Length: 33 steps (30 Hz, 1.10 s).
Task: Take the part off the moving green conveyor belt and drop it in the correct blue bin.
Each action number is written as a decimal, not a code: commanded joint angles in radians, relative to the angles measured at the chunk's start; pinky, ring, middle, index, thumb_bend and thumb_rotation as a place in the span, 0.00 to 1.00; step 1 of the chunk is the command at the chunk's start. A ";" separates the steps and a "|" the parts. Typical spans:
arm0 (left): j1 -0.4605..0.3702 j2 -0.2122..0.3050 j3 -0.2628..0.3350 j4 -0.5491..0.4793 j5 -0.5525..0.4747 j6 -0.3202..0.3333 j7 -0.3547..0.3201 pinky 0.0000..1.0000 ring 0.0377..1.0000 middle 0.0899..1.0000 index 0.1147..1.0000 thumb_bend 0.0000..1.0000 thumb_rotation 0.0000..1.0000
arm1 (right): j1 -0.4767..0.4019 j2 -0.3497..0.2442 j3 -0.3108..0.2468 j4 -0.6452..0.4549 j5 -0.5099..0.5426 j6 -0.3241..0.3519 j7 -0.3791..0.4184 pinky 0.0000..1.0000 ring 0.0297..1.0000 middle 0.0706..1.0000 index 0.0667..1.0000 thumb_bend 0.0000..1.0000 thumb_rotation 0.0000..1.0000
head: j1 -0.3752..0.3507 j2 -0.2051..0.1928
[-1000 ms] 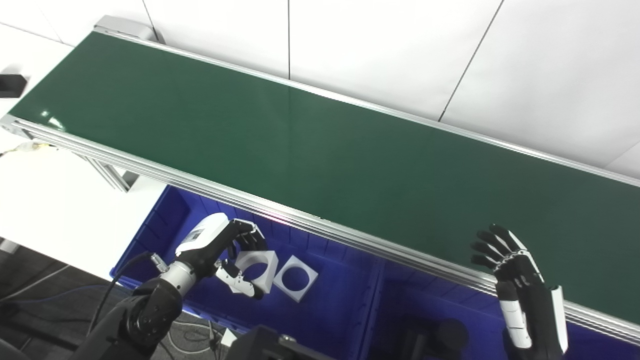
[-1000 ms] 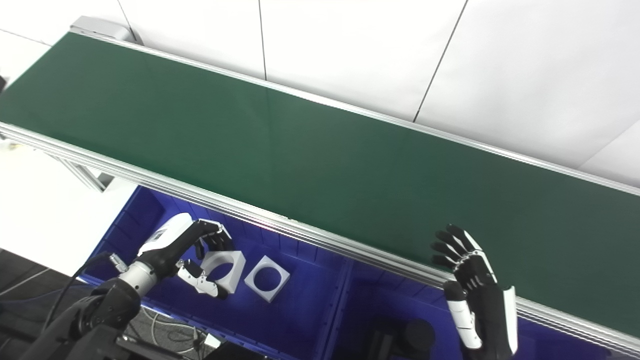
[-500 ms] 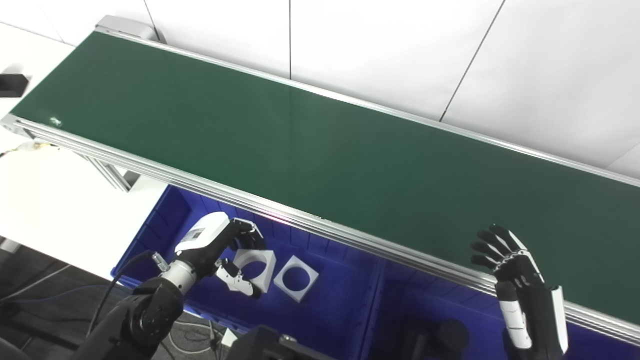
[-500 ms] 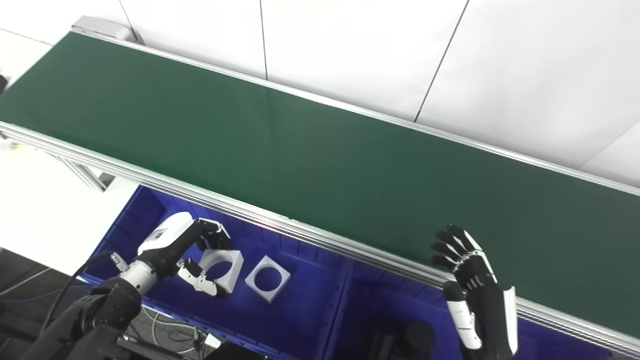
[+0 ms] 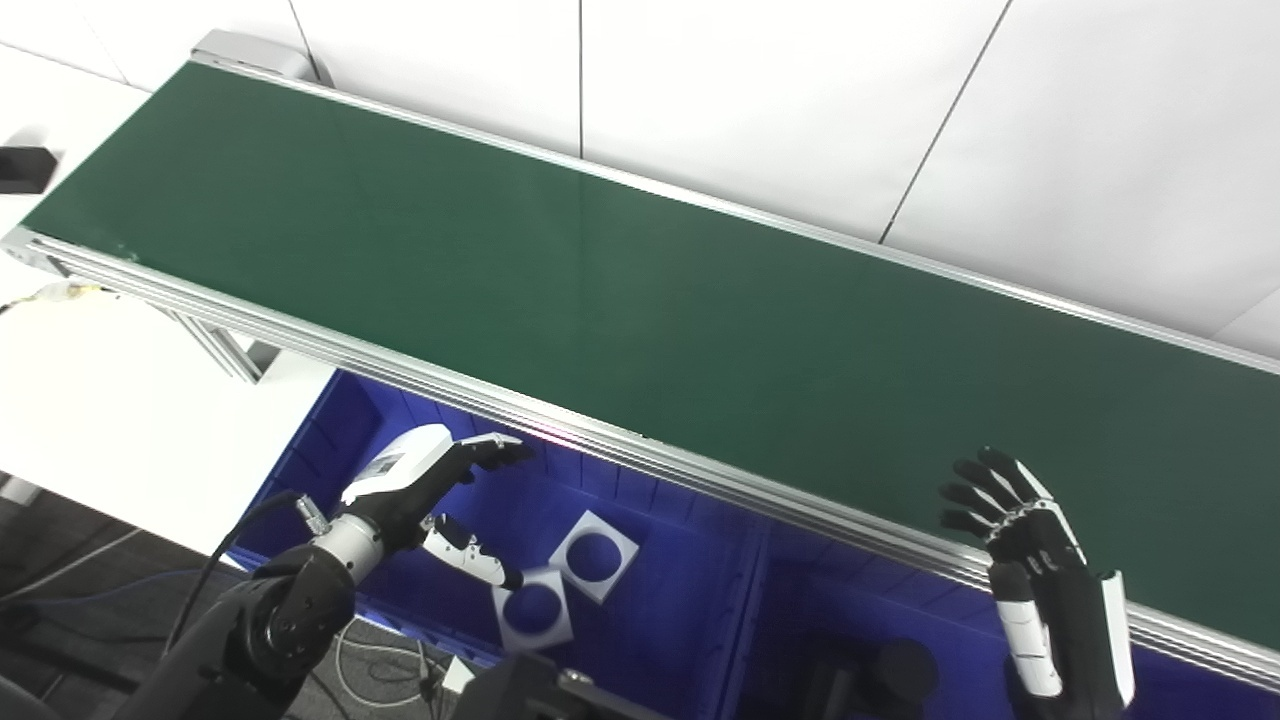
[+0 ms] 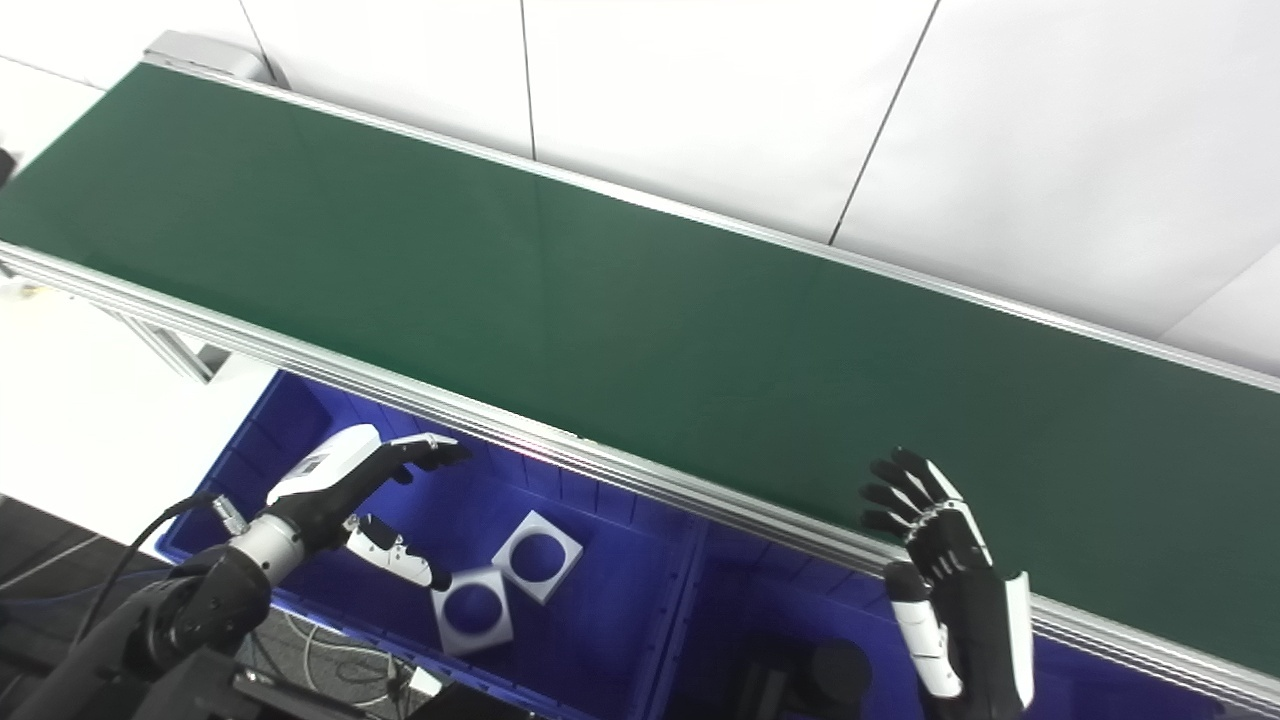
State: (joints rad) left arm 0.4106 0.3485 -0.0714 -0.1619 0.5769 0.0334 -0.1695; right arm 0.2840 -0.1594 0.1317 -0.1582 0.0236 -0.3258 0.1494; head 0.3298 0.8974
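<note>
**Part in left bin, both hands empty**

Left hand (image 5: 420,485), lower left, fingers spread, grips nothing. White square part (image 5: 532,609) with round hole lies in left blue bin (image 5: 320,440), beside a second like part (image 5: 593,542). Right hand (image 5: 1030,545), lower right, splayed and empty, at the green belt's (image 5: 600,280) near rail.

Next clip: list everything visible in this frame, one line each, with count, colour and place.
belt: one, green, silver-railed, running diagonally across; nothing on it.
bins: two, blue, below the belt's near rail; left bin, right bin.
parts: two, white squares with round holes, in the left bin; one flat, one blurred below the left hand.
dark objects: black, in the right bin; count unclear.
wall panels: white, behind the belt.
left hand: open, over the left bin.
right hand: open, at the belt's near edge.
</note>
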 commanded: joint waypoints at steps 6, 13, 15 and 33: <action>0.004 0.026 0.011 -0.038 -0.021 -0.007 0.008 0.72 0.79 0.79 0.78 0.84 0.21 | -0.007 0.005 0.001 -0.024 0.003 -0.010 0.009 0.65 0.73 0.78 0.83 0.63 0.79 | -0.004 -0.010; 0.028 0.026 0.041 -0.138 -0.062 0.000 0.001 0.67 0.74 0.77 0.76 0.75 0.26 | -0.006 0.009 0.006 -0.011 0.001 -0.027 0.010 0.65 0.73 0.78 0.83 0.61 0.78 | -0.037 -0.028; 0.037 0.028 0.060 -0.199 -0.109 0.014 -0.017 0.66 0.73 0.76 0.75 0.73 0.33 | -0.007 0.009 0.008 -0.008 0.001 -0.028 0.011 0.65 0.73 0.78 0.83 0.61 0.78 | -0.044 -0.031; -0.125 -0.011 -0.014 -0.441 -0.575 0.043 -0.163 0.65 0.68 0.70 0.74 0.82 0.42 | -0.010 0.025 0.019 0.042 -0.031 -0.061 0.003 0.64 0.73 0.77 0.83 0.61 0.77 | -0.127 -0.098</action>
State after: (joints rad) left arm 0.3012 0.3428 -0.0812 -0.6077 0.0090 0.0793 -0.3370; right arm 0.2794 -0.1385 0.1493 -0.1075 -0.0052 -0.3288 0.1486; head 0.2041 0.7977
